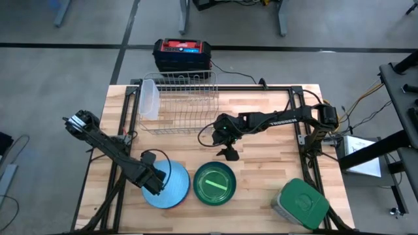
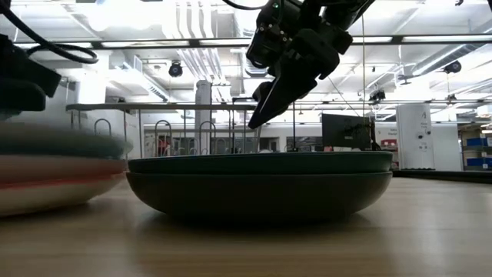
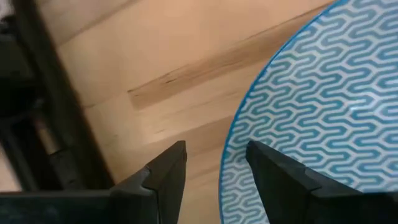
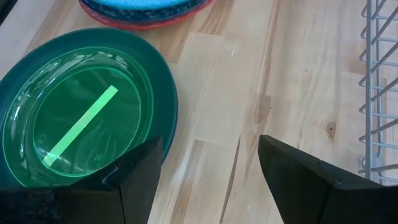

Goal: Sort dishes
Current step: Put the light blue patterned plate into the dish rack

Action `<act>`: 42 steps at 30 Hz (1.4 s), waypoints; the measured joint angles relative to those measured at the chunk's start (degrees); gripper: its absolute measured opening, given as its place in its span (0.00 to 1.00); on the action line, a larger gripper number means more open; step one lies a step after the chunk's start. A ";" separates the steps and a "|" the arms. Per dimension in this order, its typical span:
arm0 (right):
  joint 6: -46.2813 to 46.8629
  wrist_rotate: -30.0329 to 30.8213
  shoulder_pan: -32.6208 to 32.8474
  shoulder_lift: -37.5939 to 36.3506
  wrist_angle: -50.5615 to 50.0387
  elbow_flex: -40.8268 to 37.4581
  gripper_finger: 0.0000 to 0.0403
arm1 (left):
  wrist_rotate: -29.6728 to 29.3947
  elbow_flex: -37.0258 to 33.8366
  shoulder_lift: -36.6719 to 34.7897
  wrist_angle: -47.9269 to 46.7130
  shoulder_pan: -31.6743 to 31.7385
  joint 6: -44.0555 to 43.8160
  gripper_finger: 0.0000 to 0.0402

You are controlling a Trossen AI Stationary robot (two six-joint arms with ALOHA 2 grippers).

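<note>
Left claw (image 3: 214, 165) straddles blue plate (image 3: 323, 118) rim, fingers parted.

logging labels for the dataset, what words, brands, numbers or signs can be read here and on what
Right arm, lettering along the forearm: pale characters are there, too small to read.
Red-and-black box behind the wire rack: blue label patch on top, blurred, unreadable.
Lid of the green-lidded container: embossed mark, illegible.
Plates, bowls, table: no text.

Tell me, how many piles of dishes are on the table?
2: a blue-topped pile under the left gripper, and a green pile beside it. Lower dishes are mostly hidden.
</note>
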 joint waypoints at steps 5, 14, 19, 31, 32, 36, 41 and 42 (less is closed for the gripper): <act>0.33 0.00 0.00 0.00 -0.01 -0.08 0.66 | 0.03 -0.61 -0.07 2.71 0.00 1.70 0.40; 0.22 -0.01 0.00 0.00 0.03 -0.14 0.65 | -3.21 -0.85 -0.07 6.50 -0.02 1.84 0.38; -0.07 0.00 0.00 0.00 0.03 -0.17 0.65 | -5.08 -0.90 -0.02 7.59 0.00 1.34 0.38; -0.19 0.00 0.00 0.00 0.03 -0.17 0.64 | -5.64 -0.72 0.85 8.62 -0.02 1.19 0.38; -0.18 0.00 0.00 0.00 0.02 -0.17 0.64 | -5.62 -0.58 0.91 8.43 -0.02 1.25 0.38; -0.19 0.00 0.01 0.00 0.02 -0.17 0.64 | -5.18 0.82 1.07 6.80 0.00 1.19 0.38; -0.19 0.00 0.01 0.00 0.03 -0.17 0.66 | -4.99 2.41 1.06 4.54 0.00 1.14 0.38; -0.18 0.00 0.02 0.00 0.02 -0.17 0.66 | -4.58 2.47 1.06 3.79 0.00 1.14 0.38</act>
